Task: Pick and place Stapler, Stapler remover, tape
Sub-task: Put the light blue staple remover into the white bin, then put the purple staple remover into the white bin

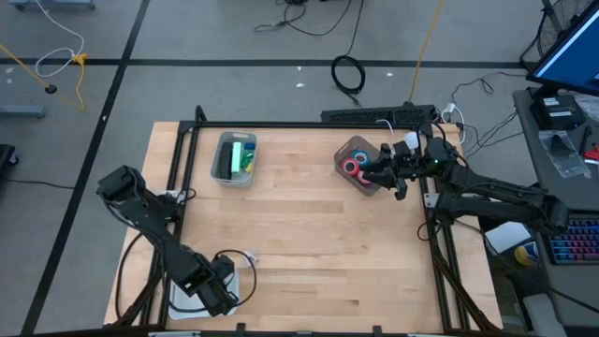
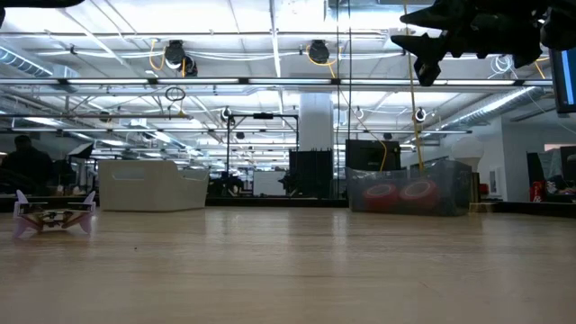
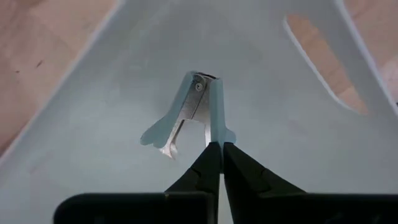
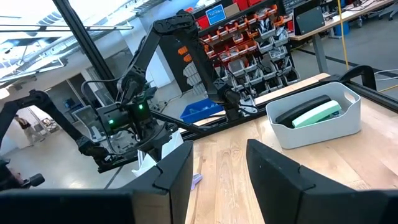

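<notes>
Counter (image 1: 309,234): stapler (image 1: 245,155) lies in its bin (image 1: 234,159); tapes (image 1: 354,167) lie in the clear bin (image 1: 360,164) beneath my right gripper (image 1: 386,174), its fingers spread and empty. My left gripper (image 3: 217,155), fingers pressed together, touches the remover (image 3: 194,112) in the white tray (image 3: 93,124); I judge only letting go remains.

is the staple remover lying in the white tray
No, the staple remover is held over the floor of the white tray, in the left gripper.
</notes>
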`<action>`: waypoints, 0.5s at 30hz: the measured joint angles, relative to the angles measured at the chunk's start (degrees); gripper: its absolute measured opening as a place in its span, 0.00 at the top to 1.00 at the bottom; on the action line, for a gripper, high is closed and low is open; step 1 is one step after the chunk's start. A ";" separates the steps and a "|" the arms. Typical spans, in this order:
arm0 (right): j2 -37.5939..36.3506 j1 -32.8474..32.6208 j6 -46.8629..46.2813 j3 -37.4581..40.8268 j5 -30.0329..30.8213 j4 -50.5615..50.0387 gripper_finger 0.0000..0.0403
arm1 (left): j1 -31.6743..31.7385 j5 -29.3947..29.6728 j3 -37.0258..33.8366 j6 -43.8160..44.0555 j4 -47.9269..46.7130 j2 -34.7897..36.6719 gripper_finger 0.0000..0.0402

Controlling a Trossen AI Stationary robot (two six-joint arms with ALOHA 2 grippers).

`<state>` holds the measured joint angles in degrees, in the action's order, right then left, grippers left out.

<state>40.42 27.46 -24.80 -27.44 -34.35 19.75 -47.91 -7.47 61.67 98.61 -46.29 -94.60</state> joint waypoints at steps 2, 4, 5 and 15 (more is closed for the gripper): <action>0.00 0.00 0.00 0.00 0.00 0.00 0.65 | 0.01 -0.03 0.00 -1.14 0.13 -0.54 0.94; 0.00 0.00 0.00 0.00 0.00 0.00 0.65 | 0.01 -0.03 0.00 -2.18 0.14 -0.82 0.92; 0.00 0.00 -0.02 0.00 0.00 0.00 0.65 | 0.01 -0.06 0.00 -2.37 0.12 -0.82 0.91; 0.00 0.00 -1.09 0.00 -0.02 -0.02 0.65 | 1.35 -2.35 -0.07 -3.06 0.86 0.79 0.78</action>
<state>40.42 27.46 -25.89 -27.44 -34.37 19.73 -46.55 -9.82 61.60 95.56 -45.43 -93.81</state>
